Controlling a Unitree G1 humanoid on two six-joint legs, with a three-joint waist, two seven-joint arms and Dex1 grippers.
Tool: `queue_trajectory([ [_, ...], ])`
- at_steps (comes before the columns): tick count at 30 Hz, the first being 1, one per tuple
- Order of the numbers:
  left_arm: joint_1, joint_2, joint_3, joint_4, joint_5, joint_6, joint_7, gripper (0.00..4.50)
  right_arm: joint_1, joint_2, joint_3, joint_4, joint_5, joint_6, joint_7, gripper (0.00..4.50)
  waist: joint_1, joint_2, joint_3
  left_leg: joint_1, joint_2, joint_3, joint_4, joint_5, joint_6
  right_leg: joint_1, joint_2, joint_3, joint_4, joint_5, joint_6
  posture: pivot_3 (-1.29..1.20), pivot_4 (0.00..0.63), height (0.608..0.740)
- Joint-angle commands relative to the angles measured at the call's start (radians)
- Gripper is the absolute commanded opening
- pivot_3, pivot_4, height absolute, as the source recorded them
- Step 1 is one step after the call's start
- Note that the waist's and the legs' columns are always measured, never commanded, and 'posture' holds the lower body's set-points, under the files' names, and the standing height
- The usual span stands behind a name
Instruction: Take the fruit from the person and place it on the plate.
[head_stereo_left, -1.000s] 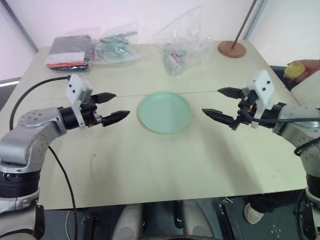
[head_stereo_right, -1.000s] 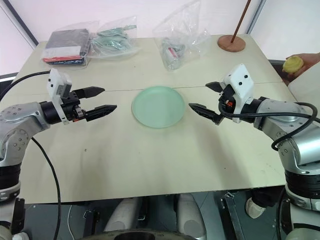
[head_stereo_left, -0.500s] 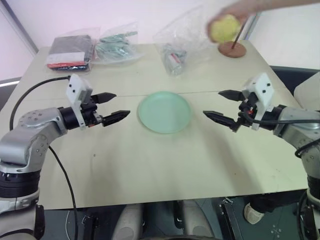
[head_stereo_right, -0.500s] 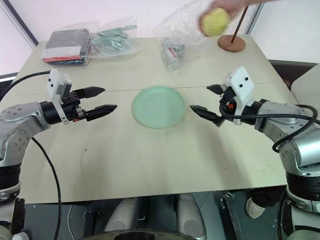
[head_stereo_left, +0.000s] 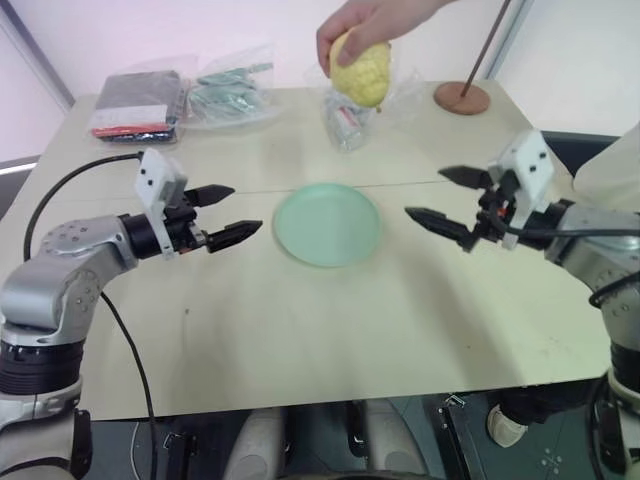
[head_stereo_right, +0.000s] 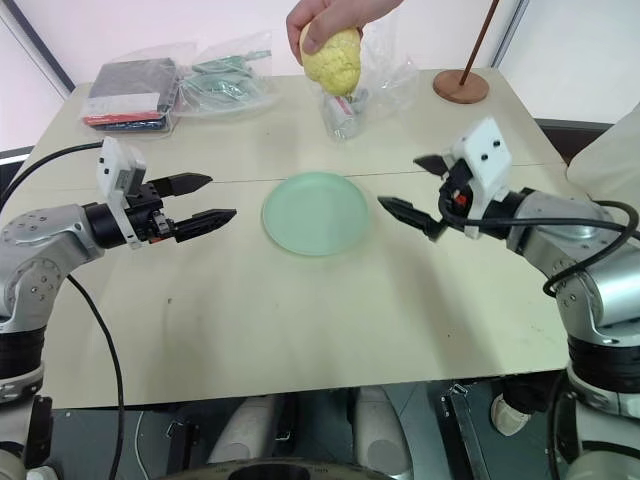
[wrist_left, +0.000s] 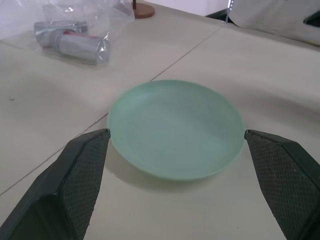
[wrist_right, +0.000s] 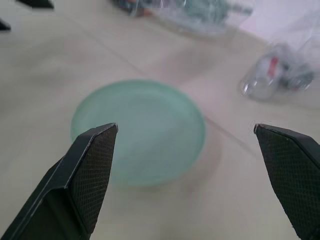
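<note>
Fruit offered above the table's far side

We see the person's hand (head_stereo_left: 370, 25) holding the fruit (head_stereo_left: 361, 70) beyond the empty plate (head_stereo_left: 328, 224); our right gripper (head_stereo_left: 448, 195), spread wide, looks nearer than the equally wide left gripper (head_stereo_left: 226, 214).

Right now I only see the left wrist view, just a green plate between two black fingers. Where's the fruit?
Observer: A person's hand holds the fruit in the air, above the far side of the table, beyond the plate.
Operator: Is the other gripper holding anything?
Observer: No. The right gripper is open and empty, on the plate's other side, pointing toward it.
Operator: Is anything else on the table?
Observer: Yes. Clear bags lie along the far edge, and a brown round base with a rod stands at the far right corner.
</note>
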Motion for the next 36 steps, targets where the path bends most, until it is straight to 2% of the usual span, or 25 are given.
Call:
queue_trajectory([
  [1, -0.016, -0.001, 0.008, -0.008, 0.005, -0.019, 0.001, 4.5, -0.098, 0.062, 0.017, 0.011, -0.017, 0.02, -0.094, 4.46, 0.001, 0.0, 0.0, 0.0, 0.0, 0.0, 0.0, 0.0, 0.0, 0.0, 0.0, 0.0, 0.0, 0.0, 0.0, 0.0, 0.15, 0.74],
  [6, -0.013, -0.01, 0.008, -0.012, 0.009, -0.019, 0.003, 4.5, -0.242, 0.184, 0.064, 0.053, -0.037, 0.064, -0.209, 4.46, 0.0, 0.0, 0.0, 0.0, 0.0, 0.0, 0.0, 0.0, 0.0, -0.001, 0.0, 0.001, 0.0, 0.0, 0.0, 0.0, 0.15, 0.74],
  [13, -0.005, -0.019, 0.016, -0.024, 0.011, -0.019, 0.015, 4.5, -0.342, 0.281, 0.113, 0.151, -0.1, 0.025, -0.261, 4.46, 0.002, 0.0, 0.0, -0.001, -0.001, 0.0, 0.0, 0.0, 0.0, -0.001, -0.001, 0.0, 0.0, 0.0, 0.0, 0.0, 0.15, 0.74],
  [24, 0.022, -0.021, 0.034, -0.055, 0.001, -0.015, 0.042, 4.5, -0.448, 0.361, 0.166, 0.312, -0.194, -0.08, -0.251, 4.46, -0.003, 0.0, 0.0, -0.001, -0.001, 0.0, 0.0, 0.0, 0.0, -0.002, -0.001, 0.0, 0.001, 0.0, 0.0, 0.0, 0.15, 0.74],
  [33, 0.029, -0.021, 0.034, -0.063, -0.002, -0.015, 0.052, 4.5, -0.491, 0.412, 0.171, 0.367, -0.233, -0.113, -0.249, 4.46, -0.002, 0.0, 0.0, -0.001, -0.001, 0.0, -0.001, 0.0, 0.0, -0.002, -0.001, 0.0, 0.001, 0.0, 0.0, 0.0, 0.15, 0.74],
  [36, 0.028, -0.022, 0.032, -0.063, -0.002, -0.015, 0.052, 4.5, -0.495, 0.42, 0.17, 0.366, -0.239, -0.115, -0.248, 3.68, -0.003, 0.0, 0.0, -0.001, -0.001, 0.0, -0.001, 0.0, 0.0, -0.002, -0.001, 0.0, 0.001, 0.0, 0.0, 0.0, 0.15, 0.74],
])
